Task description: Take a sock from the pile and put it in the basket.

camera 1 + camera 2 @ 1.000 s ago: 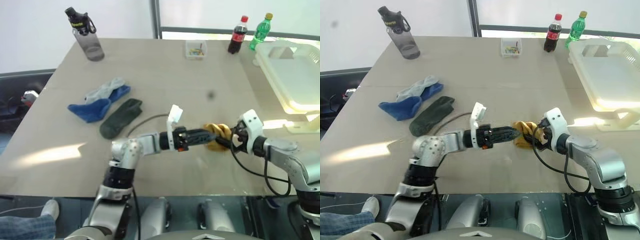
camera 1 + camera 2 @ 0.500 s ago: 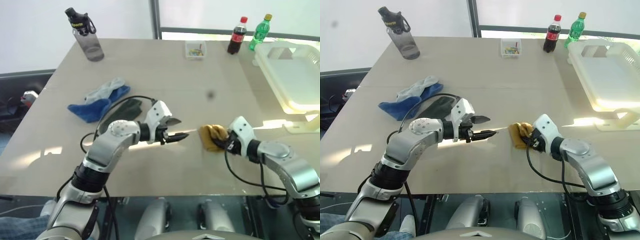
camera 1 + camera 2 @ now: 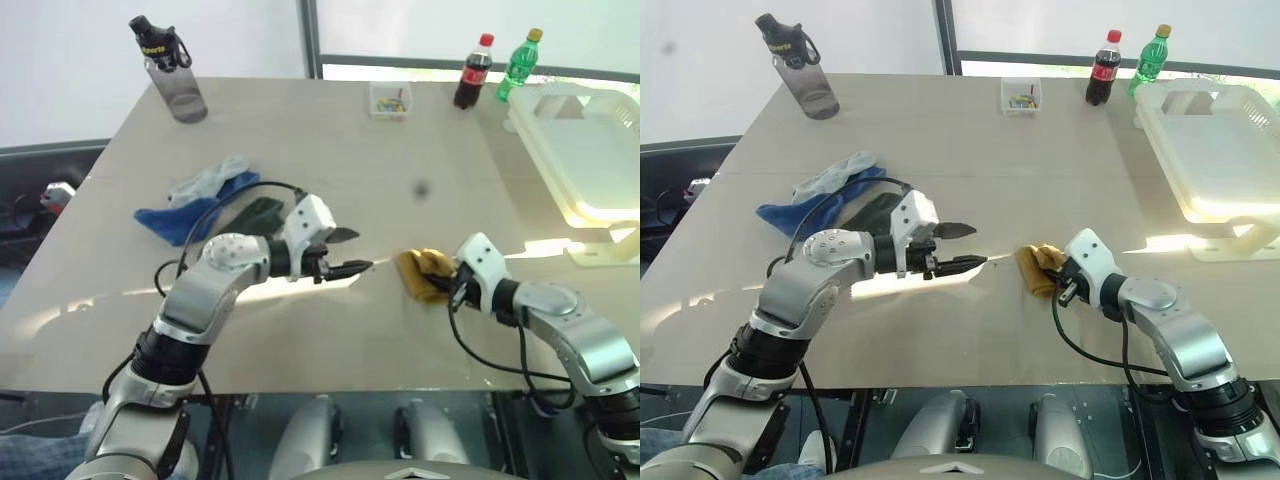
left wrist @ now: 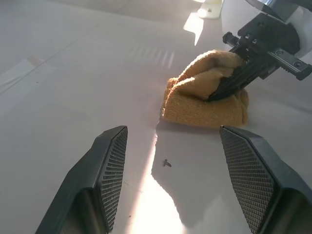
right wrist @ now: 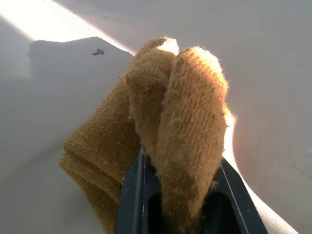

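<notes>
Right wrist view: the right gripper (image 5: 178, 195) pinches a raised fold of the mustard sock (image 5: 161, 141), which lies bunched on the table (image 3: 1060, 180) just ahead of its fingers. The soft, light knit should sag when lifted. Crumpled, it shows no clear long axis. The left gripper (image 3: 962, 247) stands empty, jaws apart, beside it; the basket (image 3: 1210, 150) sits well beyond.
</notes>
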Tool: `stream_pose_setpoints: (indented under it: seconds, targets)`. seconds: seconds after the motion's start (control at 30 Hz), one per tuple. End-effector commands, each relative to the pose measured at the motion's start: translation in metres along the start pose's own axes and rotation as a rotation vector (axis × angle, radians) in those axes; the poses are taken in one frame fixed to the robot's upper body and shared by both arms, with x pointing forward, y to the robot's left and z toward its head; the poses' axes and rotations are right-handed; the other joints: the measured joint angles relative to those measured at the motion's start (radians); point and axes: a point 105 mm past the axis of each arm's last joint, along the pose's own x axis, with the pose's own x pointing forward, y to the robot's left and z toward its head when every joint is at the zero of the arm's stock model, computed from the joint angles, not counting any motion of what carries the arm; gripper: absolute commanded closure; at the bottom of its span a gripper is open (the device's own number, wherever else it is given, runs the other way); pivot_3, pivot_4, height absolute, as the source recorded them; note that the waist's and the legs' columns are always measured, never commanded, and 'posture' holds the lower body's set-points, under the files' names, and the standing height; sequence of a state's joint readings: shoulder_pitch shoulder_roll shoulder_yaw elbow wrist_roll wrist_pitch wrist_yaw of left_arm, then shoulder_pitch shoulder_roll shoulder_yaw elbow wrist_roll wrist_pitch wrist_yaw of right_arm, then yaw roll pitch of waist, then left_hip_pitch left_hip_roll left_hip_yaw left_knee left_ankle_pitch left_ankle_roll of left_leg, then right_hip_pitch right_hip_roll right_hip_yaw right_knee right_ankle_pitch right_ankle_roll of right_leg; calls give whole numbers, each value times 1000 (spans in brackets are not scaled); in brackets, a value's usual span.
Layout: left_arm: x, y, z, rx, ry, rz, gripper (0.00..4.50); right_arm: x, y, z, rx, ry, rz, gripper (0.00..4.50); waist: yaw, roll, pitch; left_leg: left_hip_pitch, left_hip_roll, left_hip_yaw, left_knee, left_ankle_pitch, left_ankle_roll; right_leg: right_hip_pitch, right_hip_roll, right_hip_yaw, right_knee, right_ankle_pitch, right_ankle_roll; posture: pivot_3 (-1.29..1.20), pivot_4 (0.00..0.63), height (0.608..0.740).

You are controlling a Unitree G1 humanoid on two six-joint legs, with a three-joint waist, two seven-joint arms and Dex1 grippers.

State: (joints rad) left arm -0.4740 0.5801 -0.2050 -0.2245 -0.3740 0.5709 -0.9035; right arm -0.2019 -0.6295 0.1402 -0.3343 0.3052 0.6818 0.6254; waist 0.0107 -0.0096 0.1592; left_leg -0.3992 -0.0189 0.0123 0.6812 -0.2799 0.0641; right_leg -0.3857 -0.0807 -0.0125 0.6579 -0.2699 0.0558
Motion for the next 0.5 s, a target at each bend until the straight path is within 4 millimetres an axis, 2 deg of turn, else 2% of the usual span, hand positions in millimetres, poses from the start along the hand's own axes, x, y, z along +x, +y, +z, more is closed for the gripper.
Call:
stream_pose_setpoints:
  seconds: [0.03,0.13,0.2,0.27,0.37,0.5]
  targets:
    - [-5,0,12,75,-31,3,1265,-2,-2,-3,92,7,9,4466,0,0,0,0,0,0,0,0,0,0,0,0,0,0,0,0,150,740]
    - [-11,4,18,80,-77,13,1265,-12,-14,18,86,-50,-5,4466,0,0,1,0,0,0,0,0,0,0,0,0,0,0,0,0,150,740]
    - [-17,6,25,100,-129,19,1265,-24,-34,41,63,-99,-42,4466,0,1,2,-2,0,0,0,0,0,-1,0,0,0,0,0,0,150,740]
    - [-18,6,28,112,-155,23,1265,-31,-47,54,40,-122,-72,4466,1,2,3,-3,0,0,0,0,0,-3,-1,0,0,0,0,0,150,740]
    - [-21,6,35,124,-219,35,1265,-58,-88,86,-29,-173,-188,4466,3,3,3,-4,0,0,-1,0,0,-4,-1,-1,-1,0,0,0,150,740]
    - [-23,5,43,134,-295,58,1265,-95,-141,120,-4,-249,-359,4466,4,3,4,-17,-2,0,4,0,0,-16,-1,-1,2,0,0,0,150,740]
